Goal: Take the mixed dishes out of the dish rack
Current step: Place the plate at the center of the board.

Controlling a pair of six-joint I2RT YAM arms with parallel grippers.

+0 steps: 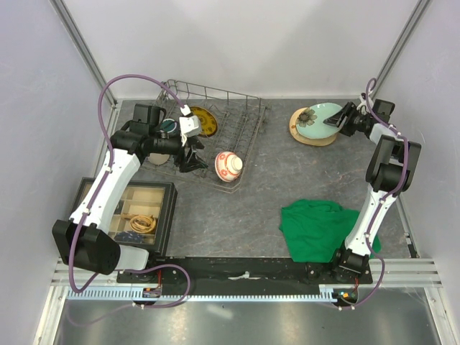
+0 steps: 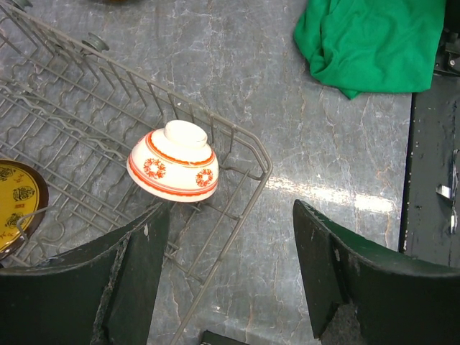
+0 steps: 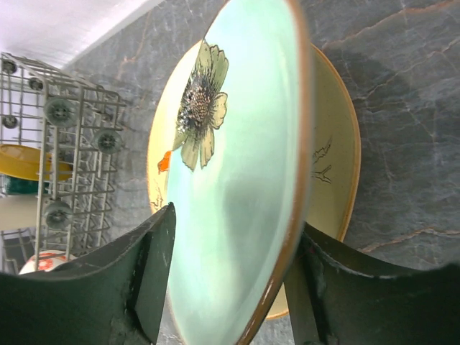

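The grey wire dish rack [image 1: 241, 122] stands at the back left. In it are a yellow-patterned plate [image 1: 204, 121], a dark green mug [image 1: 169, 128] and an upturned red-and-white bowl [image 1: 228, 166] at its near right corner. A beige cup [image 1: 159, 157] shows partly under my left arm. My left gripper [image 1: 194, 164] is open and empty, hovering beside the bowl [image 2: 176, 162] over the rack's corner [image 2: 244, 144]. My right gripper [image 1: 336, 121] is opening around the pale mint-green plate [image 3: 237, 180], tilted over the cream plate [image 3: 334, 158] on the table at the back right.
A green cloth [image 1: 316, 226] lies crumpled at the front right, by the right arm's base. A black-framed compartment tray [image 1: 136, 212] sits at the front left. The back wall stands close behind the rack and the plates.
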